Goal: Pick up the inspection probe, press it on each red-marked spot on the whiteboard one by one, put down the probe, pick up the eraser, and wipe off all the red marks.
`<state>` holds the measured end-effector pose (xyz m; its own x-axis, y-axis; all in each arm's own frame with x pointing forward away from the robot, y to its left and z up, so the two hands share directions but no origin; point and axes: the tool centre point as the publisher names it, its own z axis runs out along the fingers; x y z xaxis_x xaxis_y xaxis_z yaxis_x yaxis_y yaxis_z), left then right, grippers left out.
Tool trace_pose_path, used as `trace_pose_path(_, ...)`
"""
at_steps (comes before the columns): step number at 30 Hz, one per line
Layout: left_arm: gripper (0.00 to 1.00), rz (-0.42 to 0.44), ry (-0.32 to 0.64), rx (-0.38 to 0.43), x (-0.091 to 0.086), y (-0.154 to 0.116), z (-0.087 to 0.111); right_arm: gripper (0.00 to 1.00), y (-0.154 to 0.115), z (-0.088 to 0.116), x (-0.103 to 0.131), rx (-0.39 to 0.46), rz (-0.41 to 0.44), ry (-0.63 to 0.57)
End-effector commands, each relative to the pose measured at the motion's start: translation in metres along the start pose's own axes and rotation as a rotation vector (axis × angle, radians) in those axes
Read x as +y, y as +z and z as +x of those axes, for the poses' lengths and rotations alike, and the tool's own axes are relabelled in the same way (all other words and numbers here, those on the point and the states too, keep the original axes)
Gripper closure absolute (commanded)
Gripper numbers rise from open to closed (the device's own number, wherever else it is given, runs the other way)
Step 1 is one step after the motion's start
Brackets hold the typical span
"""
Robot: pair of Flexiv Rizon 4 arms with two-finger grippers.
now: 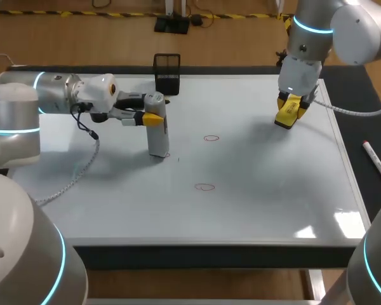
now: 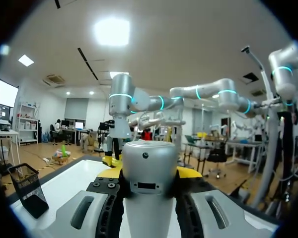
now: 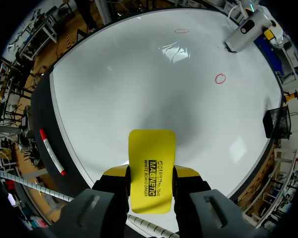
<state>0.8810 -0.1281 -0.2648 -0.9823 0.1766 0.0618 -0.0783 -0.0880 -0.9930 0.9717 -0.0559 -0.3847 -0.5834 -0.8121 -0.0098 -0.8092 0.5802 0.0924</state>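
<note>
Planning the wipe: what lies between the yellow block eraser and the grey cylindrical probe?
Between eraser and probe: one red circle on bare whiteboard, in the head view.

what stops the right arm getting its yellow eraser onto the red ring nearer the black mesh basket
Likely nothing, so yes: bare whiteboard lies between the right gripper with its yellow eraser and that red ring; the grey probe stands beyond it.

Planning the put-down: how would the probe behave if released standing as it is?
The probe stands tall and narrow, but it would probably stay standing. Its rounded body might roll if knocked over. The shell looks smooth and hard, perhaps slippery for the left gripper.
</note>
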Motion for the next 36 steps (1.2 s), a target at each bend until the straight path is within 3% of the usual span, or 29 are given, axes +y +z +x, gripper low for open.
trace_pose_path(1, 1.0, 0.003, -0.002, 0.005, 0.0019, -0.0007, -0.0029, 1.0, -0.001, 0.0005, -0.0003, 0.002, 0.002, -0.001)
trace_pose_path(36, 1.0, -0.015, 0.004, 0.015, 0.0098, 0.0007, -0.0021, 1.0, -0.001, 0.0005, -0.0003, 0.002, 0.002, -0.001)
